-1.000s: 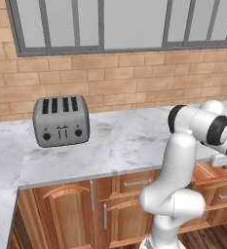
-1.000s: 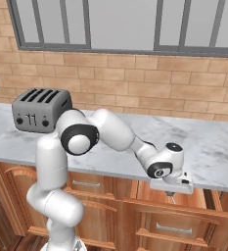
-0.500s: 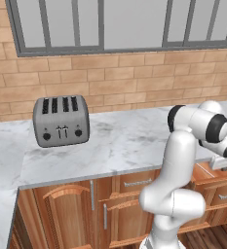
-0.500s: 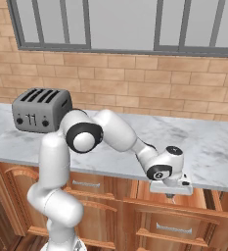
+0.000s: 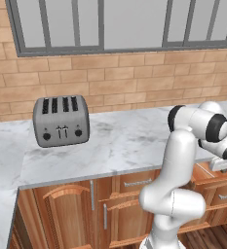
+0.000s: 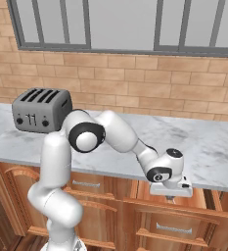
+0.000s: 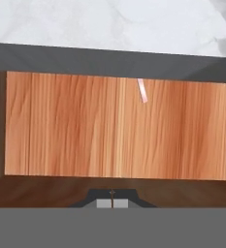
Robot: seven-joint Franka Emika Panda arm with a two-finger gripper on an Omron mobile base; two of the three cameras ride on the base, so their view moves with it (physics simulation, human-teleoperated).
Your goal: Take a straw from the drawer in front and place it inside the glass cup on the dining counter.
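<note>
Little has moved since a second ago: your arm holds almost the same pose over the open drawer (image 7: 75, 126). Nearest you, your gripper (image 7: 112, 201) is closed, its tips pressed together and holding nothing, above the drawer's front edge. Farther in, the straw (image 7: 142, 90) lies on the drawer's wooden floor near the back wall, slightly tilted. Beyond it runs the marble worktop (image 5: 124, 138), with the toaster (image 5: 61, 120) at its left.

Grey four-slot metal toaster (image 5: 61, 120) upright on white grey-veined marble worktop (image 5: 115, 141), before tan brick wall (image 5: 134, 82) under grey-framed window (image 5: 120, 22).
</note>
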